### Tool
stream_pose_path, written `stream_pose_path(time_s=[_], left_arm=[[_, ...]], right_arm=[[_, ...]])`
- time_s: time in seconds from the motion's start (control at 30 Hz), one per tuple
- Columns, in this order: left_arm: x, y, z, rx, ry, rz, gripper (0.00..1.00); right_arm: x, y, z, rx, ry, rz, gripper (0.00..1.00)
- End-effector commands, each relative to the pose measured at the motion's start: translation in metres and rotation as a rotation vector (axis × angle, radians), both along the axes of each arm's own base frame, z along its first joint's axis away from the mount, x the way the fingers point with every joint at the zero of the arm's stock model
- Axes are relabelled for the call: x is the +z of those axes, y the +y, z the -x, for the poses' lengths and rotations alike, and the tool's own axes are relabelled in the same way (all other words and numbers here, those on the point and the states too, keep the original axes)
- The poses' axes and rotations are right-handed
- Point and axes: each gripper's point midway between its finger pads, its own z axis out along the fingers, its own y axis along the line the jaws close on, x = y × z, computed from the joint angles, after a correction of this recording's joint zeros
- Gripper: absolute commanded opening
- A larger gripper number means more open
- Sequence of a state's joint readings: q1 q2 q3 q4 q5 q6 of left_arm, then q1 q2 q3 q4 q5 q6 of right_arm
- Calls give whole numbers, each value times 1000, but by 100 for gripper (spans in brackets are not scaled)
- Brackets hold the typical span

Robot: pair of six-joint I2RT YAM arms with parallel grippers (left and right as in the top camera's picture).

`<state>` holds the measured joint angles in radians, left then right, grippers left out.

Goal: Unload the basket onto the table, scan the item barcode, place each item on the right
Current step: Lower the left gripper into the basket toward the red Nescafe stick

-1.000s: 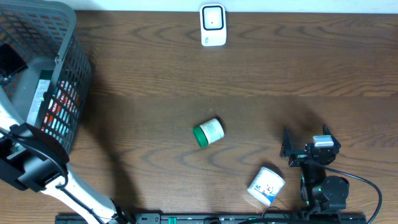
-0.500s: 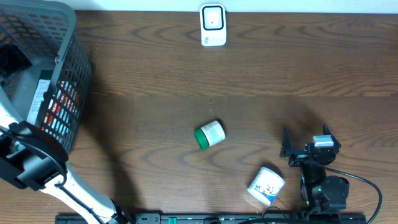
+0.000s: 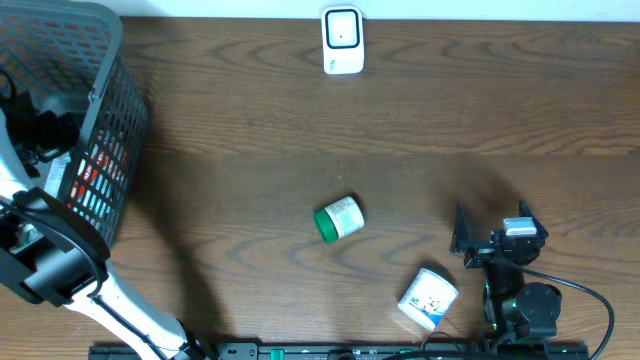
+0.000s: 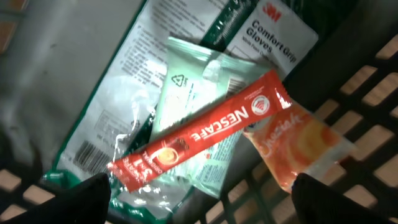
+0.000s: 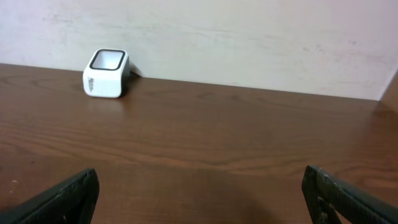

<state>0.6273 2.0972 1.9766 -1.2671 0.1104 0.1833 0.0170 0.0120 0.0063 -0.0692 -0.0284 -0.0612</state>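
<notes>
Glossy plastic sachet (image 4: pixel 205 134), matt wood table (image 3: pixel 400 130)

The Nescafe stick (image 4: pixel 199 132) is red, the sachet (image 4: pixel 301 146) orange, the basket (image 3: pixel 118 120) dark grey, the jar (image 3: pixel 337 216) green-capped.

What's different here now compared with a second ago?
The left gripper shifted a little inside the basket, toward the robot's side, and its jaws now stand wide open above the sachets, holding nothing. Whether it let something go, I cannot tell. The right gripper, still open, the white tub and the scanner stayed put, but the green-capped jar rolled slightly toward the robot's side.
</notes>
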Motion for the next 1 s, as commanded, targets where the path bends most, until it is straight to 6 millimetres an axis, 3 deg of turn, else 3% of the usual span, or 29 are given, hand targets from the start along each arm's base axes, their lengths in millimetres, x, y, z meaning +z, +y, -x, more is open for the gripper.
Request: stream_pose_path(time_s=[0.0, 0.4, 0.97], left_arm=[[-19, 2, -2, -87, 3, 6, 95], [-65, -12, 17, -17, 126, 102, 89], [-73, -13, 46, -1, 235, 114, 89]], right_arm=[[0, 0, 0, -2, 0, -11, 99], [0, 0, 0, -2, 0, -11, 99], [0, 0, 0, -2, 0, -11, 99]])
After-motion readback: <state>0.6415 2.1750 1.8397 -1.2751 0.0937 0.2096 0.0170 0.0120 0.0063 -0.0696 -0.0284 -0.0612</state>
